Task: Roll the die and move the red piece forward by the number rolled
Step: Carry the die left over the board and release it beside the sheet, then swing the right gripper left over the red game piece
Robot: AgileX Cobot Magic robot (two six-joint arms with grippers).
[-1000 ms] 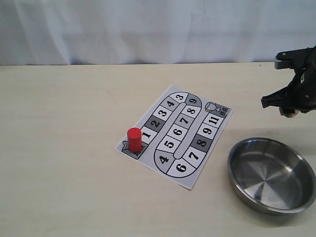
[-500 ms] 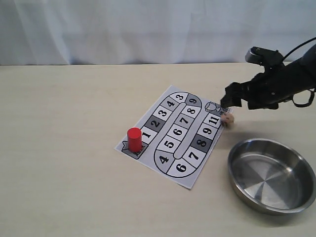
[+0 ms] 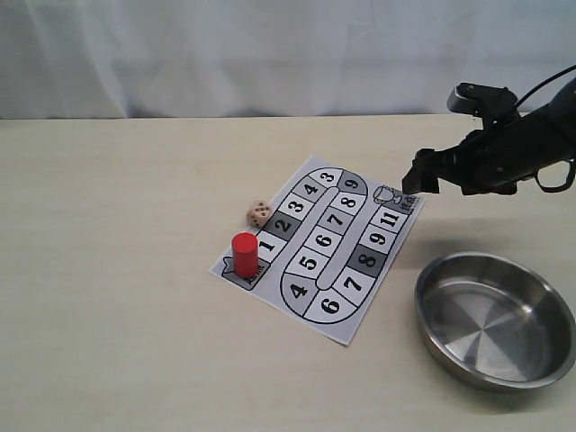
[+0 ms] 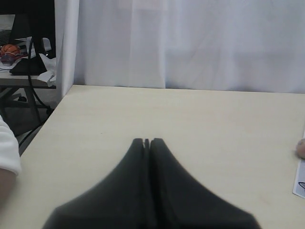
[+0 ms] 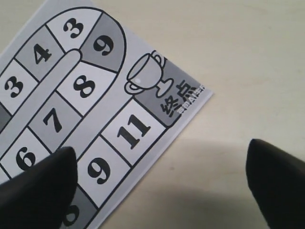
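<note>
My right gripper (image 3: 416, 183) gapes empty; my left gripper (image 4: 148, 142) is pressed closed. Reaching for the red piece (image 3: 244, 255), I risk nudging the die (image 3: 259, 213) close beside it, spoiling the roll.

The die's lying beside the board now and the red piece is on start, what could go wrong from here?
1. The die lies close to the red piece. The open right pincer, reaching for the piece, might knock the die and change its face.
2. Its pips look tiny in the exterior view, so the count may be misread.
3. The board looks like thin paper and may slide if the piece drags.
</note>
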